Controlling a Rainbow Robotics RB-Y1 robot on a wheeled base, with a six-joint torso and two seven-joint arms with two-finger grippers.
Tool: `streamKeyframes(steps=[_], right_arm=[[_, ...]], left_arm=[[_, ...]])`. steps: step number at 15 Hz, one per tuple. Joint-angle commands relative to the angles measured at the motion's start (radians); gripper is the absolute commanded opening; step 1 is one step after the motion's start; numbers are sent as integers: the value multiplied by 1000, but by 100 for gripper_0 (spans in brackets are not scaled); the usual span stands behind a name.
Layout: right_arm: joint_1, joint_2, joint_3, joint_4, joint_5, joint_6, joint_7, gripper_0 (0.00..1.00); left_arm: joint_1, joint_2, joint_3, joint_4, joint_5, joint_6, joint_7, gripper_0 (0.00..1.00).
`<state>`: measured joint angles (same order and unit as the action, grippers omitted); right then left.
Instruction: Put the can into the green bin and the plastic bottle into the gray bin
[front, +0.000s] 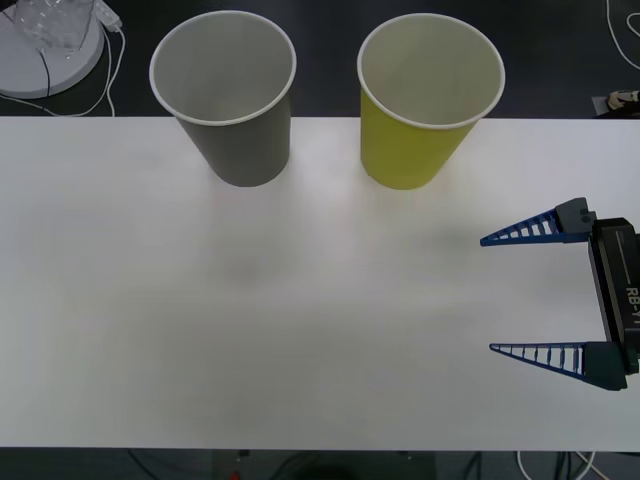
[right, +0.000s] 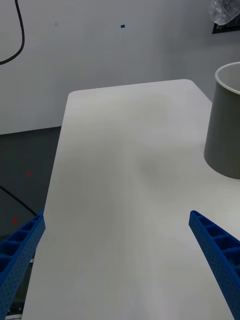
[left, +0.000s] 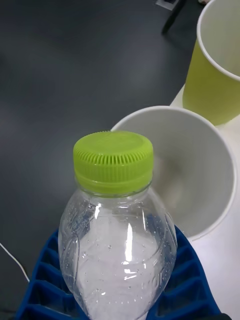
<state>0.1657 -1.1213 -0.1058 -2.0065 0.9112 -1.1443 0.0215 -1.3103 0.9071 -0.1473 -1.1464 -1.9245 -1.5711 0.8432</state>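
Where the front view looks down on the white table, we list two large cup-shaped bins standing upright side by side at its far edge: the gray bin on the left, the green bin on the right, both with white rims and pale insides. Our right gripper sits near the table's right edge, well apart from both bins, its ribbed blue fingers spread wide and grasping nothing.

In the right wrist view, we record the same two blue fingers parted over bare tabletop, with the gray bin's matte wall standing farther off.

In the left wrist view, we enter the plastic bottle: clear, crinkly, bulbous at the shoulder, topped with a round lime-green cap ridged around its edge. Our left gripper is clenched on the bottle's body, blue lattice fingers pressing both sides. The bottle hangs beside the gray bin's open mouth, with the green bin beyond.
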Motion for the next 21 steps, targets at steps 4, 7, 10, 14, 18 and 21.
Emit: streamKeyframes(steps=[4,7,10,14,18,21], right_arm=[[0,0,0,0,0,0,0,100],[0,0,0,0,0,0,0,100],[0,0,0,0,0,0,0,100],[0,0,0,0,0,0,0,100],[0,0,0,0,0,0,0,100],[0,0,0,0,0,0,0,100]], left_arm=[[-129,-159,0,143,-143,0,-18,0],[-170,-224,0,189,-211,0,-24,0],[-176,-269,0,191,-235,0,-4,0],[-190,-313,3,191,-272,0,20,0],[-190,-344,17,191,-292,0,30,0],[-190,-356,17,191,-292,0,28,0]])
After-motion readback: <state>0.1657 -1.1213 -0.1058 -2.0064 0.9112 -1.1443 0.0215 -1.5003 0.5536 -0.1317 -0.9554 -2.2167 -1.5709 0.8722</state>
